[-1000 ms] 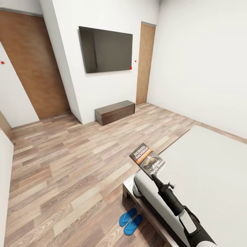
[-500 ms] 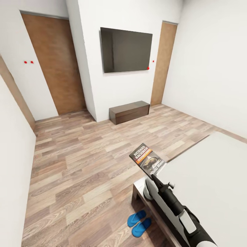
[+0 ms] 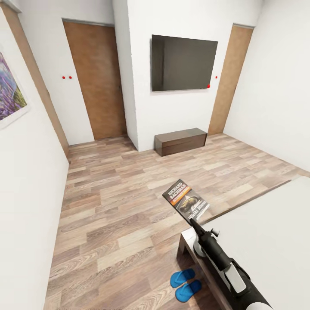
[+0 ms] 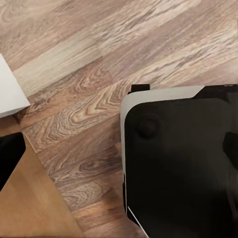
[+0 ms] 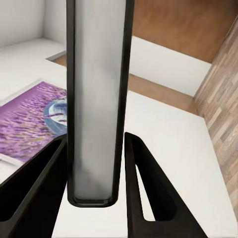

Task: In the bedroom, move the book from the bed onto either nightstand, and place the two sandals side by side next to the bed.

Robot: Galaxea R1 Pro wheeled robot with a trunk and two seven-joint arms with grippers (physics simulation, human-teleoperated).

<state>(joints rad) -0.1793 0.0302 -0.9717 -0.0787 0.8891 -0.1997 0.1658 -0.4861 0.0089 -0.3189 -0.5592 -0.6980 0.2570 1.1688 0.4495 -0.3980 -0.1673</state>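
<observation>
- While the right gripper point(image 3: 192, 220) stays clamped on the paperback book point(image 3: 186, 200), it hangs above the bed point(image 3: 262, 241) corner.
- Both blue sandals point(image 3: 186, 284) lie together on the floor point(image 3: 112, 215) beside that corner.
- Left gripper's jaws: cannot tell.

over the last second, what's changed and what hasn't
The view has swung left: a wall painting has come in and more floor shows. The right pincer still holds the book raised, unchanged. The sandals stay paired beside the bed.

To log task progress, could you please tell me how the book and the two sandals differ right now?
The book is held up in the right gripper; the two sandals lie flat on the floor. The book is dark with an orange band; the sandals are bright blue. Both are near the bed corner.
</observation>
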